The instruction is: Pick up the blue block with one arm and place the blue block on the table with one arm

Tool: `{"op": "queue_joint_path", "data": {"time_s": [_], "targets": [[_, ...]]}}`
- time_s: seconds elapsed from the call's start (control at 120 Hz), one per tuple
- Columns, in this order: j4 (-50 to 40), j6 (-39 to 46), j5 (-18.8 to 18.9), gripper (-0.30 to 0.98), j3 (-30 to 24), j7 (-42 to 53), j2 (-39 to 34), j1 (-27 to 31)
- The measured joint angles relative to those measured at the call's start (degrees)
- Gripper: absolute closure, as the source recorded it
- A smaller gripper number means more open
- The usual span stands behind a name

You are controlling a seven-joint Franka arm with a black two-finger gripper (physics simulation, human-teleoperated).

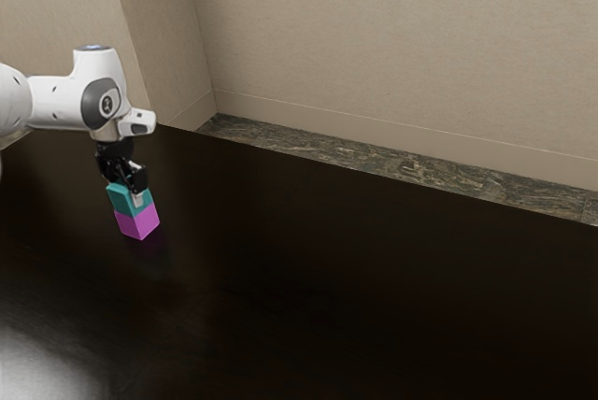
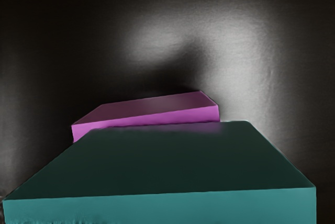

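Exterior view, arm: reaches in from the left, its white wrist (image 1: 99, 92) above the left part of the dark table (image 1: 355, 278).
Blue block: teal in colour, directly under the gripper (image 1: 135, 191), above the pink block; its point is on the side face (image 1: 120, 196). Whether it rests there or hangs just clear, I cannot tell.
Pink block (image 1: 136, 221): beneath the blue block, well back from the near edge.
Gripper: down at the blue block; how far open it is, and whether it grips, I cannot tell.
Wrist view, blue block: large and close under the gripper, slightly twisted against the pink block.
Pink block: farther from the gripper, a strip of its upper face showing past the blue block's far edge.
Step in hand: probably freeing the blue block from above the pink block. Make the grip firm and level, then lift straight up so the lower one is not dragged or tipped.
Set-down: once clear, move right, well beyond the pink block, lower until the base sits flat on the table, release gently, and rise straight.
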Motion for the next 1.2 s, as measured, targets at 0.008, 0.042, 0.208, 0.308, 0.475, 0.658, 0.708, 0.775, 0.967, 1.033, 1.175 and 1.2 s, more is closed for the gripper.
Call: {"op": "queue_joint_path", "data": {"time_s": [0.008, 0.042, 0.208, 0.308, 0.475, 0.658, 0.708, 0.775, 0.967, 1.033, 1.175, 1.2], "targets": [[0.0, 0.0, 0.0, 0.27, 0.0, 0.0, 0.0, 0.0], [0.0, 0.0, 0.0, 0.27, -0.1, 0.0, -0.2, 0.0], [0.0, -0.2, -0.1, 0.27, -1.6, -0.1, -3.0, -2.4], [0.0, -0.3, -0.1, 0.27, -2.0, -0.2, -2.8, -5.2], [0.5, -0.1, -0.1, 0.27, -2.0, -0.3, 0.0, -7.3], [2.5, 0.0, 0.0, 0.27, -1.9, -0.6, 3.4, -9.2], [3.1, 0.0, 0.0, 0.27, -1.9, -0.7, 4.3, -9.4], [3.4, 0.1, -0.1, 0.26, -1.9, -0.8, 4.9, -9.5], [3.5, 0.0, -0.2, 0.12, -1.9, -0.8, 4.8, -9.5], [3.5, 0.0, -0.3, 0.09, -2.0, -0.9, 2.6, -9.4], [3.5, -0.4, -0.4, 0.05, -2.5, -1.0, -2.0, -9.1], [3.5, -0.6, -0.4, 0.04, -2.6, -1.1, -2.4, -9.0]]}}
